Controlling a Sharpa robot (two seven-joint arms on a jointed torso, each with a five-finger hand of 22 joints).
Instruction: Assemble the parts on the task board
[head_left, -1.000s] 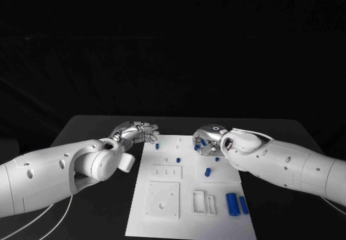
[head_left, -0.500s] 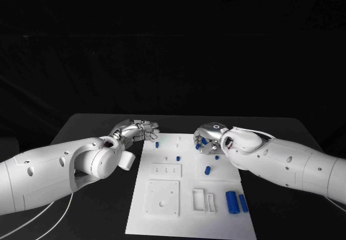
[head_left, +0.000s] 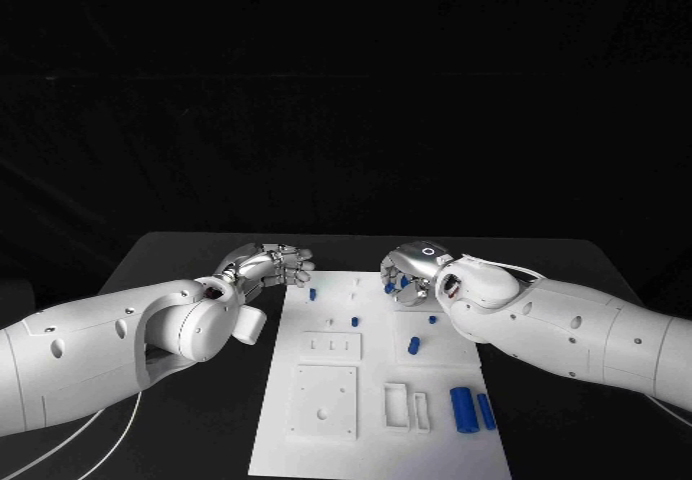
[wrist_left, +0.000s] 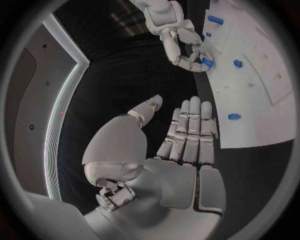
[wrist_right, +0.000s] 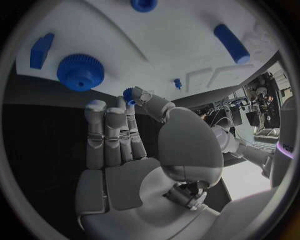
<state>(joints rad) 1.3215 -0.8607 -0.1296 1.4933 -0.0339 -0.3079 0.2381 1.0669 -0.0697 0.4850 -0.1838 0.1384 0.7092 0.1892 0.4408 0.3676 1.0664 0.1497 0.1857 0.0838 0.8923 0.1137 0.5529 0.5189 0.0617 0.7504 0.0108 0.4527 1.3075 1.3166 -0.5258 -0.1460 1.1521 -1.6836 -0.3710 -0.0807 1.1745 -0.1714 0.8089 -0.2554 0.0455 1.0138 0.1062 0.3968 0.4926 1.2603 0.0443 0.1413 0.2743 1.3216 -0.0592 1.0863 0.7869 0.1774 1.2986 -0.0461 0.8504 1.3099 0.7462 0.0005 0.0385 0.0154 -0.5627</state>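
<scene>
At the far edge of the task board, the right hand sits over the board's far right corner, w/ a small blue part pinched between thumb tip and a fingertip; the other fingers are curled, close together. Right wrist view shows that pinch plainly; head view shows only blue bits betw. curled silver fingers. Left wrist view also catches the right hand w/ blue at its fingertips, just over the board edge.

Right wrist view alone shows a blue gear lying on the board near the hand's fingertips, plus a blue block beside it and a blue cylinder further across the board.

Head view: two blue cylinders lie side by side at the board's near right, next to slotted white inserts; small blue pegs stand nearer the far edge; one short blue piece lies mid-board.

Left hand hovers just off the board's far left corner, over the black table. Head view has its fingers looking curled; left wrist view shows the left hand w/ fingers extended side by side, thumb apart, holding nothing.
</scene>
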